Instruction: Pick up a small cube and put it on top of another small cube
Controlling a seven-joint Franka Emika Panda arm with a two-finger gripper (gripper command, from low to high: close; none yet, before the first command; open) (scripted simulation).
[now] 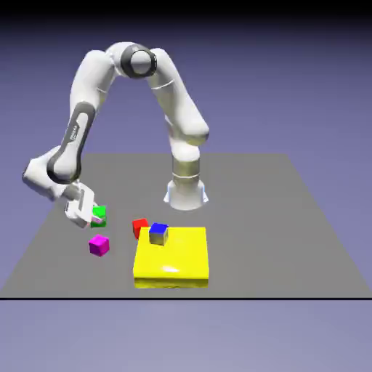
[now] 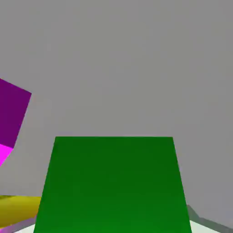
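One gripper (image 1: 86, 220), closed on the green cube (image 1: 99, 216), at the exterior view's left side of the grey table (image 1: 254, 232). One magenta cube (image 1: 99, 245), near the green one, toward the camera. One red cube (image 1: 140, 227), just beside a yellow block (image 1: 172, 258). One cube, blue on top and greyish below (image 1: 158, 234), resting upon the yellow block.
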